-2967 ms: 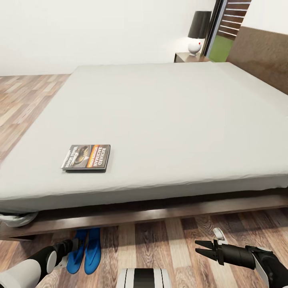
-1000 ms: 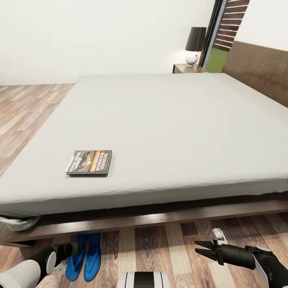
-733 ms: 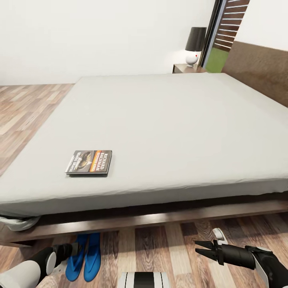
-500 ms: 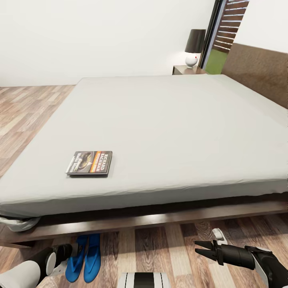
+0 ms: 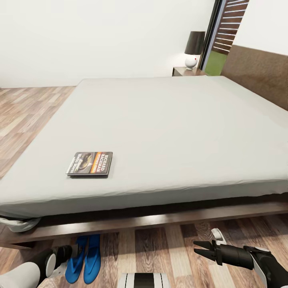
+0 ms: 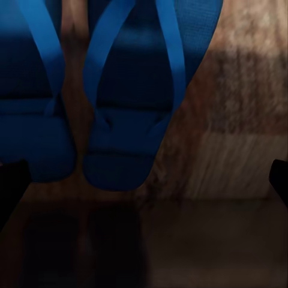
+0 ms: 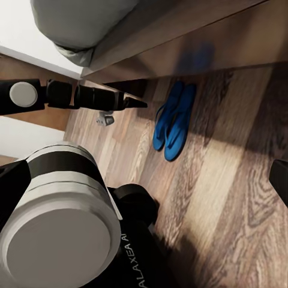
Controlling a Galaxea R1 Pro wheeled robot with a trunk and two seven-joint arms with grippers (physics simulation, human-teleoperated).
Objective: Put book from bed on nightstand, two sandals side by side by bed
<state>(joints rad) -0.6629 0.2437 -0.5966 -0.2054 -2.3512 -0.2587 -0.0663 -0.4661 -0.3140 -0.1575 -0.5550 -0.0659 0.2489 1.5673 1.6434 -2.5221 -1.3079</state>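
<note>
— Two sandals [image 5: 85,258], bright blue, lie side by side on the wood floor [image 5: 160,248], their far ends under the bed [image 5: 160,120] frame's edge. Where is the book?

— The book [image 5: 90,163] lies flat on the grey mattress, near the front edge, toward the left side as the head camera sees it. A nightstand [image 5: 188,71] stands past the far corner of the bed with a black-shaded lamp [image 5: 194,48] on it.

— And the arms?

— The left gripper [image 5: 64,256] hangs low just beside the sandals; it is released. The right gripper [image 5: 201,249] is released, fingers parted, holding nothing, over bare floor well apart from the sandals.
</note>
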